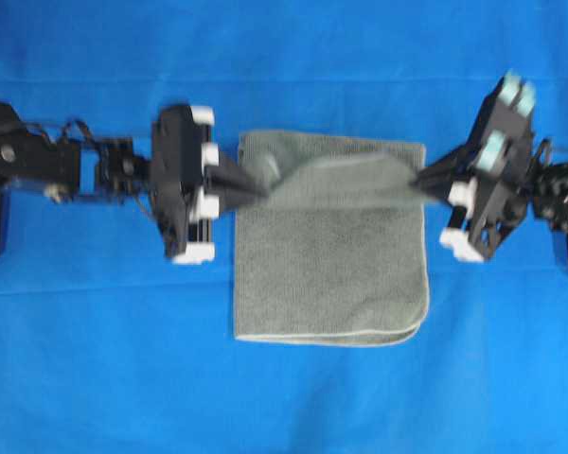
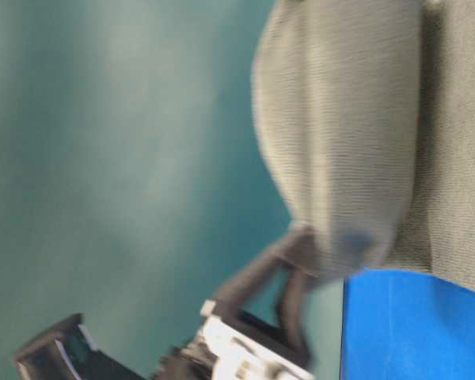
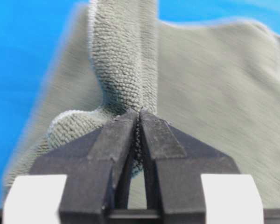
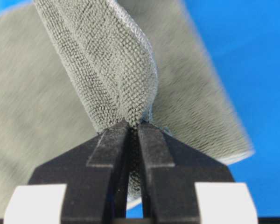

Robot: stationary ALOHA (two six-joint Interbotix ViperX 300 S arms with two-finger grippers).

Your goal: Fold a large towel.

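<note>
The grey-green towel (image 1: 331, 274) lies folded on the blue cloth surface (image 1: 95, 359) in the middle of the overhead view. Its far part is lifted and stretched into a band between my two grippers. My left gripper (image 1: 263, 196) is shut on the towel's left edge; the terry cloth (image 3: 126, 60) rises bunched from between the black fingers (image 3: 113, 135). My right gripper (image 1: 420, 182) is shut on the right edge, with a fold of towel (image 4: 112, 70) pinched at its fingertips (image 4: 155, 144). In the table-level view the hanging towel (image 2: 340, 134) is blurred.
The blue cloth surface (image 4: 252, 56) spreads on all sides of the towel. The left arm (image 1: 47, 165) reaches in from the left edge and the right arm (image 1: 549, 189) from the right. A gripper body (image 2: 245, 348) shows low in the table-level view.
</note>
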